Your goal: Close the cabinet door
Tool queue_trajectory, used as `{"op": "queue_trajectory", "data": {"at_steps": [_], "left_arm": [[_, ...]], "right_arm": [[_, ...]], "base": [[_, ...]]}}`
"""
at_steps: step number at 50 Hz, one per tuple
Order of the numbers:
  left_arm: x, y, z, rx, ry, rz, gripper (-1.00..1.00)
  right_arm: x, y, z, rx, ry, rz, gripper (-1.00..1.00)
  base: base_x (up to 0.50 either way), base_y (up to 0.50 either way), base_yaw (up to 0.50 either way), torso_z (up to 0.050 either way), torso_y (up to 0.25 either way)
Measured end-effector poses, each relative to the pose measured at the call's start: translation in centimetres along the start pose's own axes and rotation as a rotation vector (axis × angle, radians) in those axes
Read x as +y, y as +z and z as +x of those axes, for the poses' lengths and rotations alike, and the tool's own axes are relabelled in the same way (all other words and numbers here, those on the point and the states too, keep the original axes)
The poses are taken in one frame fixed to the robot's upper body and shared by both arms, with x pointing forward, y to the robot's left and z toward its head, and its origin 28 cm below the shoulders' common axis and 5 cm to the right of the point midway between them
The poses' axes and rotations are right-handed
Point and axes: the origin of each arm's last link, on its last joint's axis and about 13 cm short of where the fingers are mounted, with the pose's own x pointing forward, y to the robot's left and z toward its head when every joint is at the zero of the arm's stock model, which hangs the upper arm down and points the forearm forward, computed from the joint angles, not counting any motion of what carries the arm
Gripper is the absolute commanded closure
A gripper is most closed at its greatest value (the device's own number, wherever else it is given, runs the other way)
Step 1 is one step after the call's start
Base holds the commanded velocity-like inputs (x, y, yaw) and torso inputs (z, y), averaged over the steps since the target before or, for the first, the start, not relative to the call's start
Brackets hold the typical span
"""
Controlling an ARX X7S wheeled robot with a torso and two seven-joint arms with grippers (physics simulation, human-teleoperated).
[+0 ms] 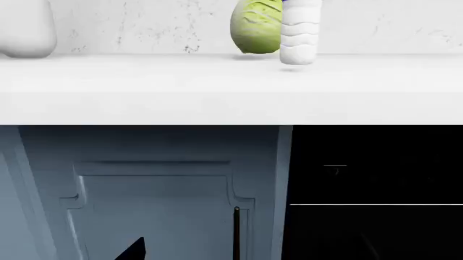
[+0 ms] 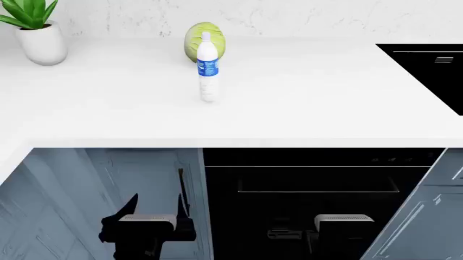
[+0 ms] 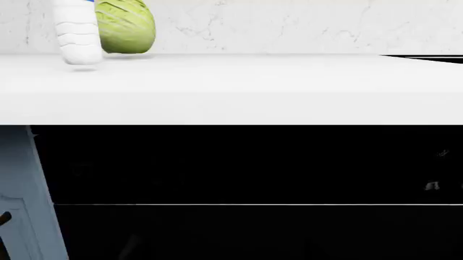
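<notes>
The blue cabinet door (image 2: 108, 184) stood under the white countertop (image 2: 289, 108), left of the black oven (image 2: 318, 184), its dark handle (image 2: 180, 187) upright. My left claw (image 2: 148, 230) hung just before it, my right claw (image 2: 343, 227) before the oven; whether either was clenched, I couldn't tell. A water bottle (image 2: 207, 67) stood before a cabbage (image 2: 194, 38).

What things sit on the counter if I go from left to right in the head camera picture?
Potted plant → bottle → black stovetop. The cabbage hides right behind the bottle, so I can't give it its own place.
</notes>
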Motion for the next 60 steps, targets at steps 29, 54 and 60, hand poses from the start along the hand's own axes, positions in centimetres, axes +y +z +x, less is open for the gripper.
{"op": "queue_trajectory", "data": {"at_steps": [29, 54, 60], "left_arm": [[0.3, 6.1, 0.4, -0.246, -0.153, -0.16, -1.0], [3.3, 17.9, 2.8, -0.615, -0.155, -0.043, -1.0], [4.3, 19.3, 3.7, -0.649, -0.133, -0.005, -1.0]], "right_arm": [[-0.5, 4.2, 0.2, -0.219, 0.006, -0.065, -1.0], [-3.7, 14.4, -0.4, -0.521, -0.087, -0.218, -1.0], [-4.5, 16.0, -1.1, -0.555, -0.118, -0.261, -1.0]], "base": [[0.0, 0.0, 0.0, 0.0, 0.0], [0.0, 0.0, 0.0, 0.0, 0.0], [0.0, 0.0, 0.0, 0.0, 0.0]]}}
